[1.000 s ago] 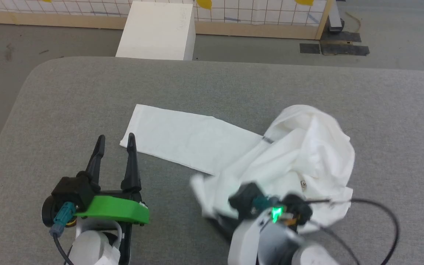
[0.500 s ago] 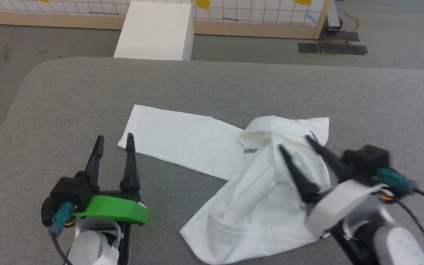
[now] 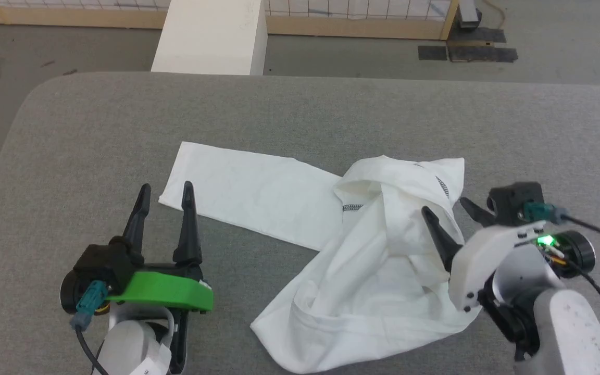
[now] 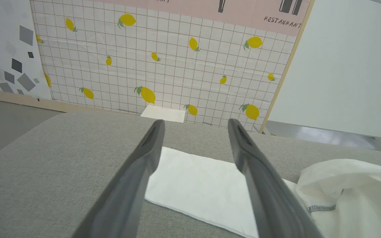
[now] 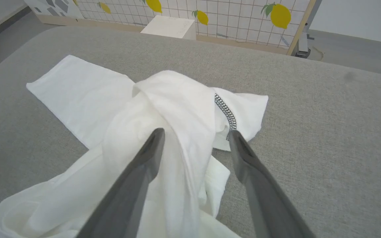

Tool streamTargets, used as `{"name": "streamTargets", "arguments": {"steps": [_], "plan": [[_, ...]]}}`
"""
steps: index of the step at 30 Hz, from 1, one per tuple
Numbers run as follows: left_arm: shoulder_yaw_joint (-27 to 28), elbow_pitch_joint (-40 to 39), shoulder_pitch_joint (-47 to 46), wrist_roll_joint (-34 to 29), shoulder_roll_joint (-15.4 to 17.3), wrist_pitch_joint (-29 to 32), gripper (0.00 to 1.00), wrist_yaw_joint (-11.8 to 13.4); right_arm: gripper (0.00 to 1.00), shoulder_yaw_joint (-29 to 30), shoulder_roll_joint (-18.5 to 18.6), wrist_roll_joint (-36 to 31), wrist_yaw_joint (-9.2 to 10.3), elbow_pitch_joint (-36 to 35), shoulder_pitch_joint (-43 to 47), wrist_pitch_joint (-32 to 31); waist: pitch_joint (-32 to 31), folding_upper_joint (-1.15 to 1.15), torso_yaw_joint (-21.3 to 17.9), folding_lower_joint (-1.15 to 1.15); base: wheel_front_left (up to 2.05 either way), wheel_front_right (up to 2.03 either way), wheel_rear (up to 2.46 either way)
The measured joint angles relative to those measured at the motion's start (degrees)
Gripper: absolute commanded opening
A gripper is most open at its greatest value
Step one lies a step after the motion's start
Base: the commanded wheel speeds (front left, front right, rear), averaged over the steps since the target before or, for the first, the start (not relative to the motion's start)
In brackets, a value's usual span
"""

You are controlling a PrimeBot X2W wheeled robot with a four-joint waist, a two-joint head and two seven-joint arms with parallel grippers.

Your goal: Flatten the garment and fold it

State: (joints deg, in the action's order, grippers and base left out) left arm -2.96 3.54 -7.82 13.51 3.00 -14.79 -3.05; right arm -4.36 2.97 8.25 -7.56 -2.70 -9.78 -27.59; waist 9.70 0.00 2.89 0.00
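Garment [image 3: 373, 260]: white shirt lying on the grey tabletop [image 3: 97, 135], a little toward 4 o'clock from its middle. The body is rumpled and doubled over itself, not flat.
Sleeve [image 3: 248, 192]: one long sleeve lies smooth and flat, running out from the heap toward 10 o'clock, cuff end farthest out.
Stitching [image 5: 225, 109]: a dark zigzag seam shows on the loose flap at the heap's 1 o'clock corner. A shorter run shows where the sleeve meets the heap.
Left claw [image 3: 166, 185]: at 7 o'clock above the tabletop, fingers spread wide with nothing between them, pointing to 12 o'clock. Its tips are high in the air, well above the cuff; they do not touch the cloth.
Right claw [image 3: 444, 204]: at 4 o'clock, fingers parted, gripping nothing, aimed toward 11 o'clock. One finger is over the heap and the other is by its 3 o'clock edge. In the right wrist view a ridge of cloth runs below the gap.
Green cover [image 3: 164, 294]: just behind the left claw.
Green light [image 3: 544, 240]: lit, behind the right claw.
White box [image 3: 211, 36]: on the floor [image 3: 71, 47] past the tabletop's far edge, at 11 o'clock.
Lemon-print wall [image 4: 164, 66]: white grid with yellow lemons, behind the box.
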Motion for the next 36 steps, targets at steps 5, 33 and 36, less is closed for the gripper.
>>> {"name": "streamTargets", "arguments": {"steps": [5,33,36], "plan": [[-0.58,0.10,-0.51,0.04,0.00,0.00,1.00,0.07,0.00,0.38,-0.02,-0.56,0.00,5.70,-5.24,-3.16,0.67,0.00,0.79,0.00,0.00,0.00,0.00],[-0.76,0.14,-0.43,0.19,-0.01,0.00,1.00,0.18,0.00,37.63,-0.11,-1.80,0.00,0.80,-9.28,4.13,-0.58,0.00,1.37,0.00,0.00,0.00,0.00],[-0.66,0.15,-0.43,0.19,0.00,0.00,1.00,0.15,0.00,44.46,-0.10,-4.56,0.00,6.31,-6.04,3.97,-0.49,0.00,0.98,0.00,0.00,0.00,0.00]]}}
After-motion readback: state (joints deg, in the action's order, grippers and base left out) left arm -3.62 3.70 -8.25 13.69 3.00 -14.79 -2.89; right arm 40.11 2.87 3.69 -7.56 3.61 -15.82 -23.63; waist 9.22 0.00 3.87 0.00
